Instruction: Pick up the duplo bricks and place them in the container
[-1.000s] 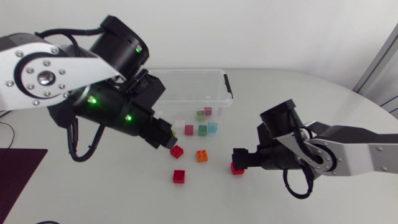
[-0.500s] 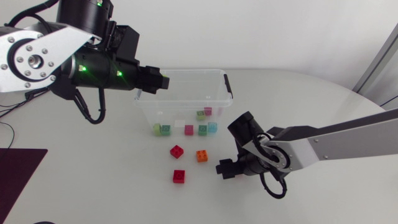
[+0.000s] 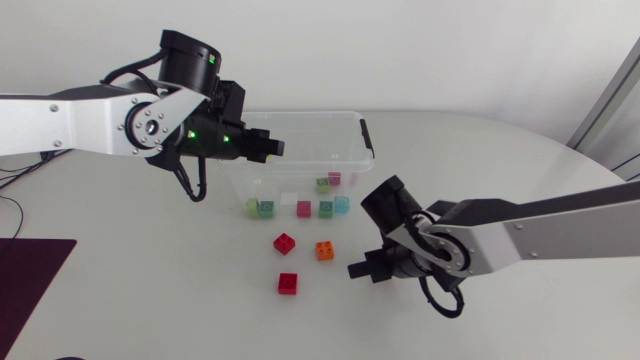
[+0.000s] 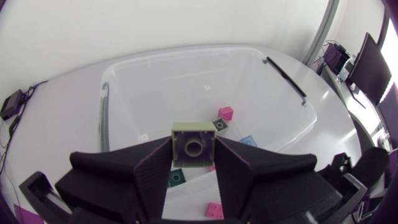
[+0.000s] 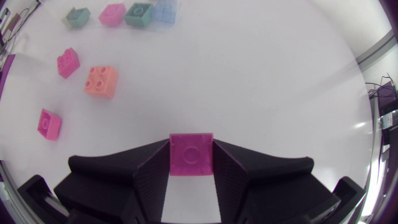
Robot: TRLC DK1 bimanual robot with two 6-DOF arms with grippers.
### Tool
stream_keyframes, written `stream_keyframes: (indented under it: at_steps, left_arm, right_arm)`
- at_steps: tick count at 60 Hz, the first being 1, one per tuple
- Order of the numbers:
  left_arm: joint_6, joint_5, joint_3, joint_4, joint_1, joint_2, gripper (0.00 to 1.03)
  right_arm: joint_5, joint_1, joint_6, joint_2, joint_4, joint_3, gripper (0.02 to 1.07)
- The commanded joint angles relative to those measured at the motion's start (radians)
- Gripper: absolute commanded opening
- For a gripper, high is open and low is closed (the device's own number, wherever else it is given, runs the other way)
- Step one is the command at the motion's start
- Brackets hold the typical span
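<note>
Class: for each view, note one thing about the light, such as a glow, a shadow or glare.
Head view: green lamps glow on the left arm; shadows on the table are soft. Left wrist view: the clear container has a pale sheen on its rim. Right wrist view: even light, a faint shadow beside the orange brick, a bright streak near the table's edge.

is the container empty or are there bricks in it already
Not empty: a pink brick and a green brick lie on the container's floor.
</note>
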Motion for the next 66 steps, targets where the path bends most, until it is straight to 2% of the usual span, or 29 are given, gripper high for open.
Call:
stream_keyframes:
  at_steps: [1, 2, 5, 6, 8, 10, 20, 28, 30, 33, 46, 56, 66]
  left_arm:
    - [-0.025, -0.014, 0.063, 0.014, 0.018, 0.063, 0.41]
    - [-0.024, -0.015, 0.068, 0.012, 0.018, 0.069, 0.44]
    - [-0.022, -0.027, 0.08, 0.003, 0.018, 0.077, 0.63]
    - [-0.021, -0.044, 0.082, -0.001, 0.017, 0.077, 0.74]
    - [-0.019, -0.066, 0.093, -0.023, 0.011, 0.069, 0.89]
    - [-0.019, -0.066, 0.096, -0.032, 0.012, 0.062, 0.92]
    - [-0.007, -0.064, 0.089, -0.107, 0.005, -0.096, 0.94]
    - [0.018, -0.021, 0.099, -0.242, -0.008, -0.225, 0.94]
    - [0.027, -0.003, 0.094, -0.324, -0.026, -0.259, 0.94]
    - [0.048, -0.001, 0.053, -0.354, -0.043, -0.294, 0.94]
    - [0.183, 0.014, -0.208, -0.359, -0.172, -0.397, 0.94]
    - [0.271, 0.112, -0.315, -0.356, -0.189, -0.419, 0.93]
    - [0.37, 0.129, -0.392, -0.302, -0.221, -0.402, 0.9]
  right_arm:
    - [0.015, 0.013, -0.019, -0.091, -0.035, 0.011, 0.2]
    - [0.017, 0.014, -0.02, -0.105, -0.046, 0.017, 0.2]
    - [0.023, 0.016, -0.02, -0.148, -0.088, 0.04, 0.2]
    - [0.026, 0.019, -0.02, -0.166, -0.103, 0.053, 0.2]
    - [0.027, 0.017, -0.03, -0.203, -0.127, 0.079, 0.2]
    - [0.03, 0.017, -0.037, -0.218, -0.135, 0.09, 0.2]
    - [0.04, -0.002, -0.092, -0.276, -0.161, 0.208, 0.21]
    - [0.038, -0.009, -0.146, -0.283, -0.101, 0.277, 0.21]
    - [0.032, -0.01, -0.157, -0.276, -0.084, 0.303, 0.21]
    - [0.024, -0.01, -0.166, -0.261, -0.071, 0.333, 0.21]
    - [0.006, -0.015, -0.204, -0.138, 0.034, 0.418, 0.21]
    - [-0.034, -0.03, -0.229, -0.054, 0.09, 0.453, 0.21]
    - [-0.069, -0.052, -0.247, 0.053, 0.138, 0.51, 0.23]
